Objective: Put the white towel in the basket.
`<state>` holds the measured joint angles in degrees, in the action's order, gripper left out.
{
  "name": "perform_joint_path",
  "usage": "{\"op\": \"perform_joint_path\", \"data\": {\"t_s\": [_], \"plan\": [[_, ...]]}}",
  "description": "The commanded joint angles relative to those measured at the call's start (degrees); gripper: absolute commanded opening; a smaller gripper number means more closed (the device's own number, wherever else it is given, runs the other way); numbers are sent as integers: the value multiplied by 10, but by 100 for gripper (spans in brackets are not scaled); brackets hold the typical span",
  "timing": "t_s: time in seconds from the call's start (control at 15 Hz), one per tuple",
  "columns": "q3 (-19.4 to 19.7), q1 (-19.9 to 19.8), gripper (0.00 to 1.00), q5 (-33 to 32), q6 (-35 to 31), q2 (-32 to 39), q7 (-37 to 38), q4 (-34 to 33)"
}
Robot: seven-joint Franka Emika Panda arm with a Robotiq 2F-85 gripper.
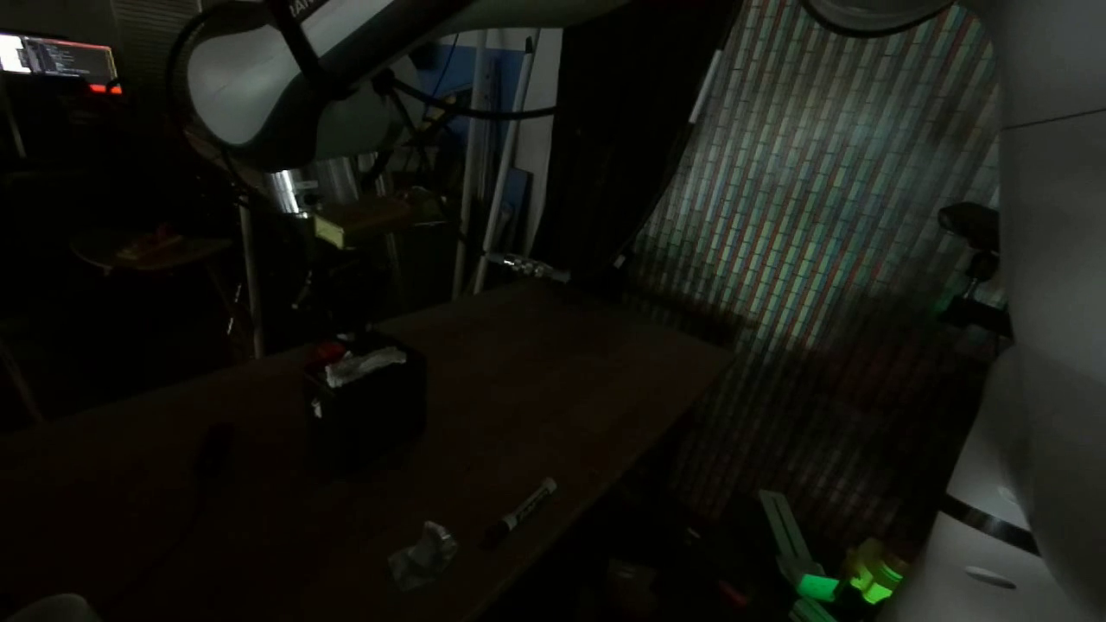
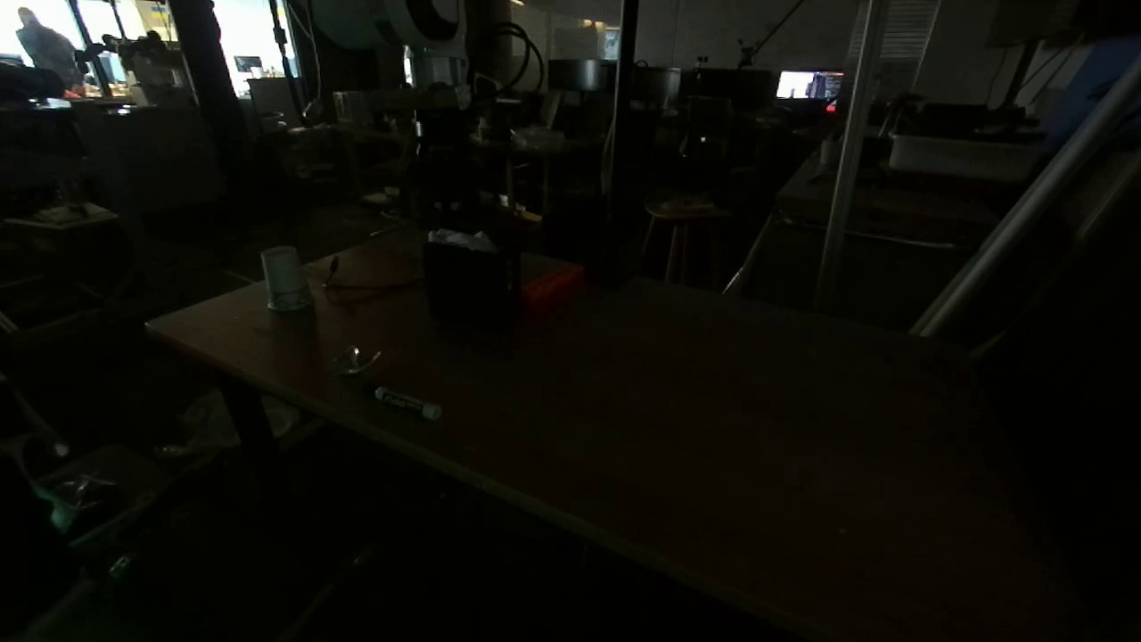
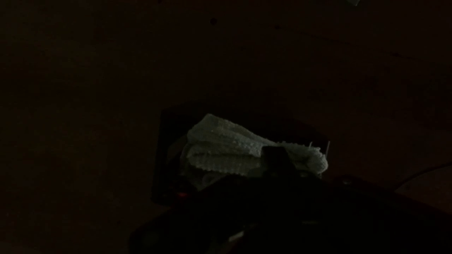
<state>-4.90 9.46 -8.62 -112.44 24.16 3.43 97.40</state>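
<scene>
Both exterior views show you the table [image 2: 713, 419], dimly lit, and the arm [image 1: 251, 95] above it. On it stands the black basket [image 1: 371, 423]. In the wrist view your gripper [image 3: 277, 157] shows in front of the towel [image 3: 226, 141] — too dark for you to tell whether the fingers are apart, together or gripping it. That towel lies in the basket's mouth, bunched up past the rim. You also have a cup [image 2: 285, 278] and, near the table's edge, crumpled plastic [image 1: 423, 557] — a marker [image 1: 523, 510] just beside it.
</scene>
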Motion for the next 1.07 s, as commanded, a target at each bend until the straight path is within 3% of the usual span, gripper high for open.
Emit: {"op": "perform_joint_path", "data": {"t_s": [0.0, 1.0], "plan": [[-2, -5, 0, 13, 7, 10, -8, -11], [5, -24, 0, 12, -100, 63, -29, -15]]}}
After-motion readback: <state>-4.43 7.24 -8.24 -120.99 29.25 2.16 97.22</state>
